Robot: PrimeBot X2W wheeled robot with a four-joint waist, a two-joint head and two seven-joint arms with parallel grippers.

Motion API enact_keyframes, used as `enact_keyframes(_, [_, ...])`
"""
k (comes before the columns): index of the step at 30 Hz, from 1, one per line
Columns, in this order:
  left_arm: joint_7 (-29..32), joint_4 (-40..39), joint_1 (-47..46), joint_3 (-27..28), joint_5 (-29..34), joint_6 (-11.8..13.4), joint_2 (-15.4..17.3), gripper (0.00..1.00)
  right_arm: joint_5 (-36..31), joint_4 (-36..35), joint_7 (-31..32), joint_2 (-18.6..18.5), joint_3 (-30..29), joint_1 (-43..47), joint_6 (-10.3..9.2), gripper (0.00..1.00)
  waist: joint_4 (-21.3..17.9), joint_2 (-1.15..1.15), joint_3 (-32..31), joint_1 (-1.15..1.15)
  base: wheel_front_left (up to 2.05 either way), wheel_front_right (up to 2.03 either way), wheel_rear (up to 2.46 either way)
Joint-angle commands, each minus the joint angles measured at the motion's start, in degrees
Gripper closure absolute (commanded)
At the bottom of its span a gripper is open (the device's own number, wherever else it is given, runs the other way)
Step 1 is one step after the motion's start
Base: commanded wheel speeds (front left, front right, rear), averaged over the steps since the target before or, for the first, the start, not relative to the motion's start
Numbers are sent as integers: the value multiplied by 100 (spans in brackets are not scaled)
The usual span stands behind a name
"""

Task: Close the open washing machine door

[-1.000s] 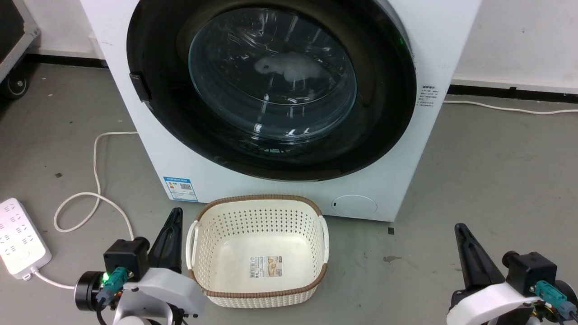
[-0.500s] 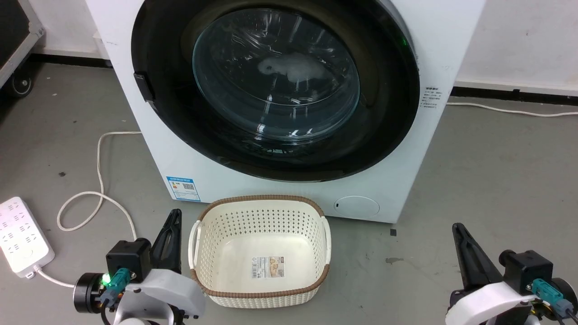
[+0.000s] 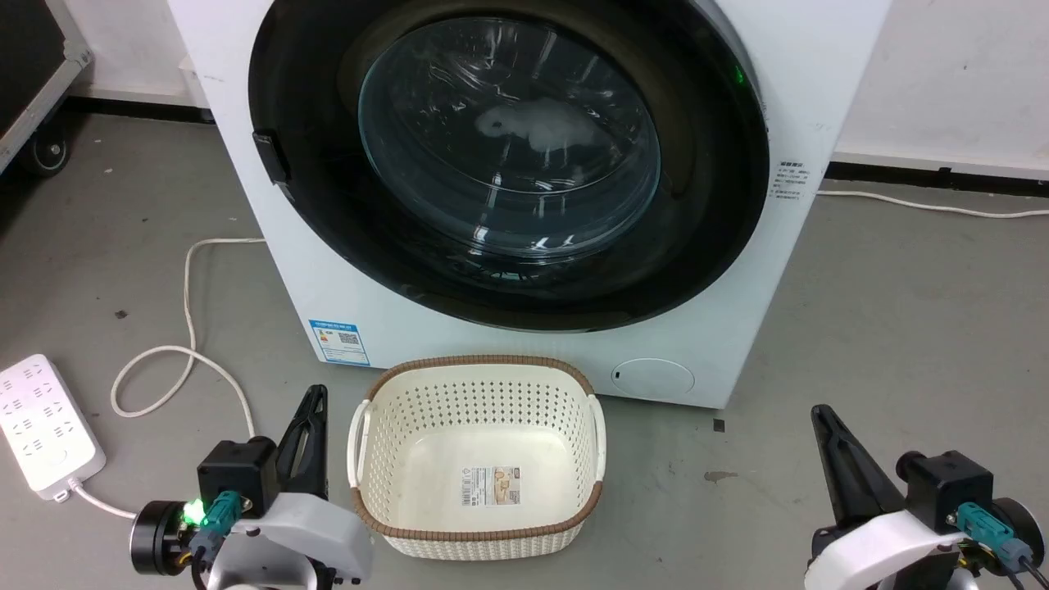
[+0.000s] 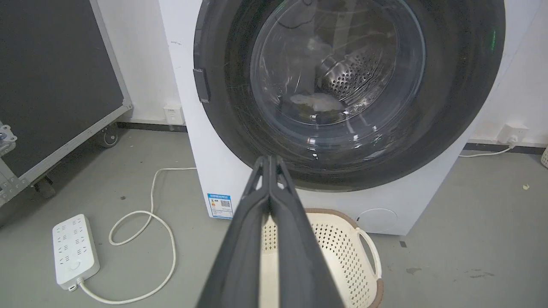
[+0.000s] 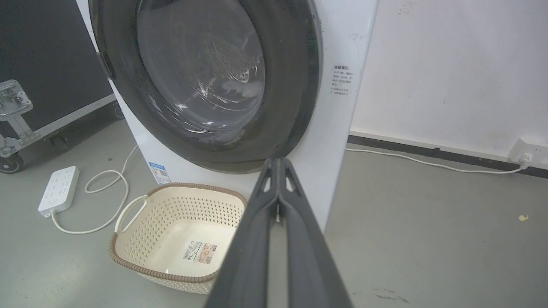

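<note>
The washing machine door (image 3: 705, 205), a glossy black ring around a bulging glass window (image 3: 508, 139), lies flush against the white machine (image 3: 787, 90), with its latch tab (image 3: 270, 156) at the left edge. Something pale shows behind the glass. My left gripper (image 3: 315, 393) is shut, low at the left beside the basket, well short of the door. My right gripper (image 3: 819, 412) is shut too, low at the right above the floor. In the left wrist view, the left gripper (image 4: 269, 159) points at the door's (image 4: 462, 107) lower rim. In the right wrist view, the right gripper (image 5: 278, 161) points at the door's (image 5: 291, 85) lower right edge.
A cream perforated basket (image 3: 479, 361) with a brown rim stands on the floor right in front of the machine, between my arms. A white power strip (image 3: 45, 426) and its looped cable (image 3: 188, 344) lie at the left. A black wheeled case (image 3: 41, 74) stands at the far left.
The whole head picture has drifted to the right, so the camera has moved. Both grippers stay shut and low, and the door looks the same.
</note>
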Motion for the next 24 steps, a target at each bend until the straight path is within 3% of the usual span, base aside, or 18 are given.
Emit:
enact_keyframes(1, [26,-48,108,36,89,30,-46,100,-70,-57,36,-16,16,-9,-3,100,7,0,-3,0,0,0,0])
enact_keyframes(24, [187,-220,236,182,465,51,-201,100,-231,-159,189,-20,61,-11,-4,100,82,0,-29,0,0,0,0])
